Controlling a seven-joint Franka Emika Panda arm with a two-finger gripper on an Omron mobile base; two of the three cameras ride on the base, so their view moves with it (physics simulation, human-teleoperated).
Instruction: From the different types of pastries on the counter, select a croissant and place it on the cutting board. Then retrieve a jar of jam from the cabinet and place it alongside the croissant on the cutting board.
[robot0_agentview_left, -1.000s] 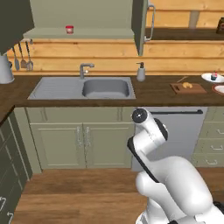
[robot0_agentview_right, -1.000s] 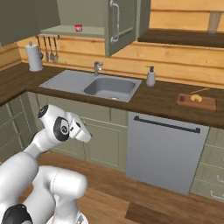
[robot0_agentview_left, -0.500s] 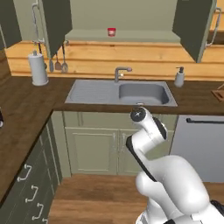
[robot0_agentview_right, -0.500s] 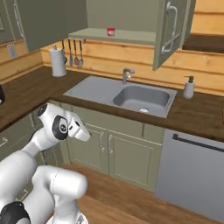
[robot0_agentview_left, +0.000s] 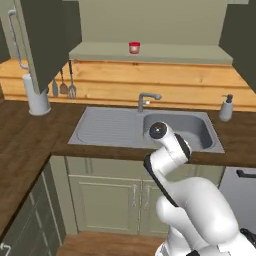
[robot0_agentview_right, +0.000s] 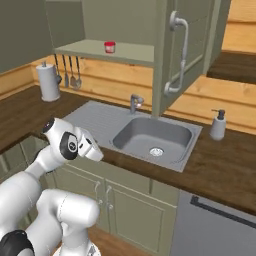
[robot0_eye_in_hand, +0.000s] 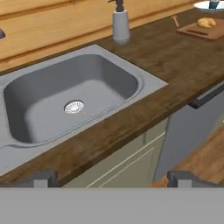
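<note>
The jar of jam (robot0_agentview_left: 134, 47) (robot0_agentview_right: 109, 47), small with red contents, stands alone on the shelf of the open olive-green cabinet (robot0_agentview_left: 150, 52), well above and beyond the folded arm. In the hand view the golden croissant (robot0_eye_in_hand: 206, 22) lies on the reddish cutting board (robot0_eye_in_hand: 196, 31) far off at the top right, on the dark counter (robot0_eye_in_hand: 175, 65). A white plate (robot0_eye_in_hand: 209, 5) behind the board holds something blue, cut off by the frame edge. My gripper (robot0_eye_in_hand: 111, 176) is open with nothing between its fingers, held low in front of the counter edge.
A steel sink (robot0_agentview_left: 175, 125) (robot0_agentview_right: 150, 137) (robot0_eye_in_hand: 65, 96) with faucet (robot0_agentview_left: 145, 99) lies straight ahead. A soap dispenser (robot0_agentview_left: 226, 108) (robot0_agentview_right: 217, 125) (robot0_eye_in_hand: 120, 22) stands to its right. Open cabinet doors (robot0_agentview_left: 45, 40) (robot0_agentview_right: 185, 55) jut out. A paper towel roll (robot0_agentview_left: 36, 95) and hanging utensils (robot0_agentview_left: 65, 85) are at the left.
The whole picture has shifted: the base has driven left and closer, so the sink and open cabinet now sit in front and the cutting board has left both base views.
</note>
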